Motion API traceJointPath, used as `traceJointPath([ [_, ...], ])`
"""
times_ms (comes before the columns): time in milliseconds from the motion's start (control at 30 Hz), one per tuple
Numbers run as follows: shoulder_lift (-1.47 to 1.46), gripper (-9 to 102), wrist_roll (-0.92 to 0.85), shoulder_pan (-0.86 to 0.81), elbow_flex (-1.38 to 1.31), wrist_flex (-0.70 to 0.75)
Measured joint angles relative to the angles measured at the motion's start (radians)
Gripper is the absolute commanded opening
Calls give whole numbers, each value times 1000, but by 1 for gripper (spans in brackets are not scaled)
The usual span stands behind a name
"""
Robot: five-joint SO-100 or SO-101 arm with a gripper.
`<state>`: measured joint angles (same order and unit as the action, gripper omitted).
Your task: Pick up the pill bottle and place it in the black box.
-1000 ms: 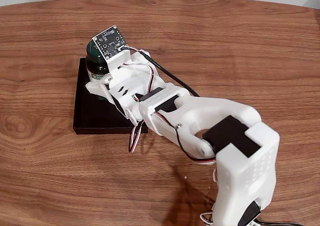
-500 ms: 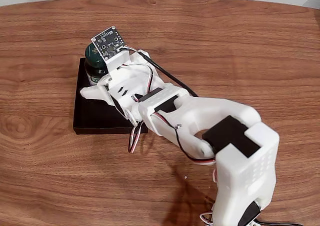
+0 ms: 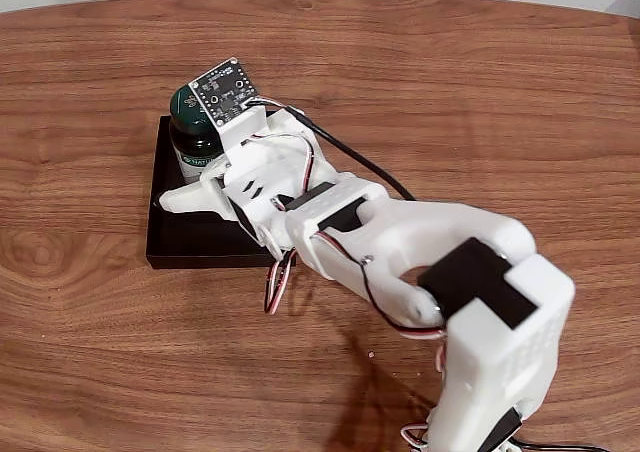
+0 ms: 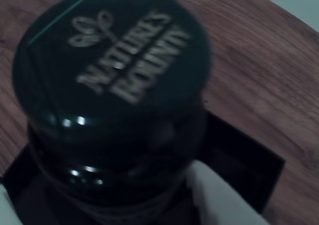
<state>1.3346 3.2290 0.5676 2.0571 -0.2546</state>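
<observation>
Where the white arm reaches out over the left part of the table in the fixed view, its gripper (image 3: 196,177) sits spread apart around the base of the pill bottle (image 3: 190,132), one white finger (image 3: 185,198) splayed out to the left over the floor of the black box (image 3: 180,234) and clear of the bottle's side. In the wrist view a white fingertip (image 4: 219,200) shows at the lower right just beside the bottle's body, though whether it touches the glass cannot be told from the blur. The pill bottle (image 4: 112,100) stands upright inside the black box (image 4: 249,170), near its far end in the fixed view, with its dark green cap on and lettering reading "Nature's Bounty" across the top in the wrist view; a strip of its pale label shows below the cap in the fixed view. A small black circuit board (image 3: 225,89) on the wrist hangs just over the bottle's right shoulder. The box lies flat on the brown wood-grain table (image 3: 450,92), and a black cable (image 3: 350,152) runs back along the arm toward its base at the lower right.
</observation>
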Motion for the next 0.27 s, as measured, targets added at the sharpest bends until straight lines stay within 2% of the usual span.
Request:
traceJointPath([
  [267, 127, 46, 12, -46, 95, 0],
])
